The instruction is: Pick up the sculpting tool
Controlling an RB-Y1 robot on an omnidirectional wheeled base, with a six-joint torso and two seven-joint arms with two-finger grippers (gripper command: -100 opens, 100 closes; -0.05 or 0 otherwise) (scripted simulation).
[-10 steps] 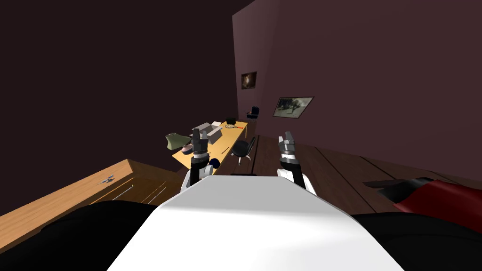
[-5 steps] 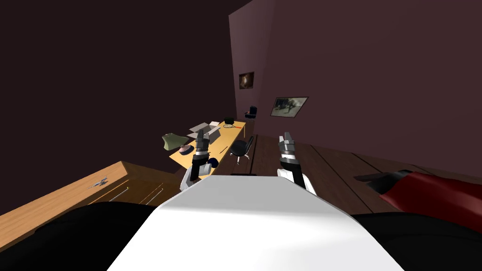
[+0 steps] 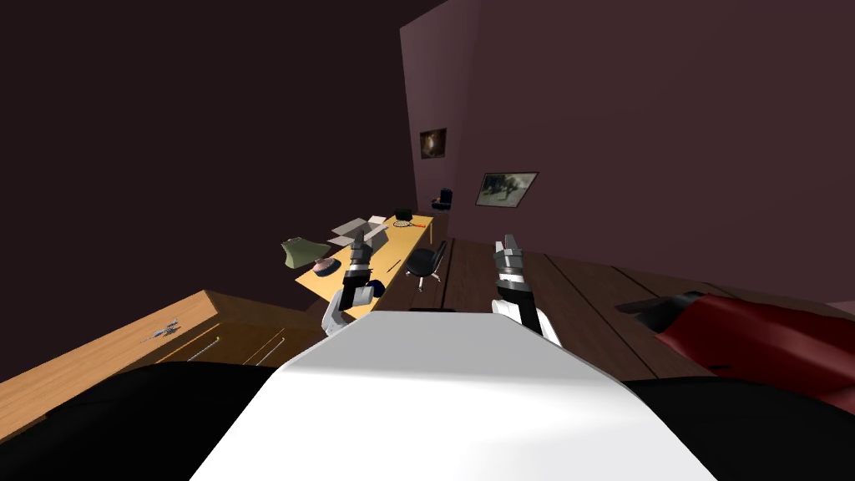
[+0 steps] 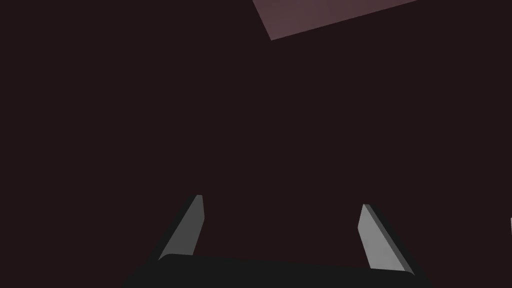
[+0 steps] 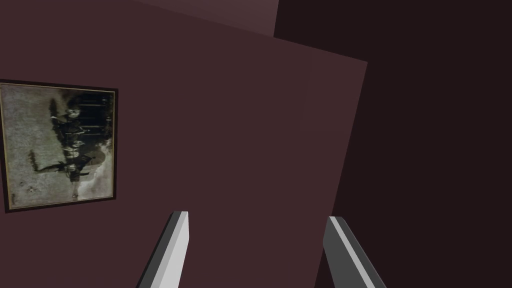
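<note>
- While both arms were raised side by side, the left gripper stood with its two thin, light grey blade fingers spread wide, holding nothing.
- The right gripper was equally wide and empty, as its own fingers showed.
- The sculpting tool, a small grey, metal-looking piece, lay untouched on the flat top of a low, light wooden drawer cabinet, well apart from the left gripper, off to its left and nearer the robot.
- Beyond the left gripper ran a long yellow-orange wooden desk.
- An open, pale grey box sat on that desk just past the left gripper's fingertips; what lay in it could not be told.
- A small dark tub-like container stood at the desk's far end, well beyond the left gripper, too small to read its contents.
- A shallow pink-topped dish rested just left of the left gripper, and an olive-green lump sat further left at the desk's edge.
- A black swivel office chair stood beyond and between the two grippers on the dark plank floor.
- A dark red, cushioned piece lay well to the right of the right gripper.
</note>
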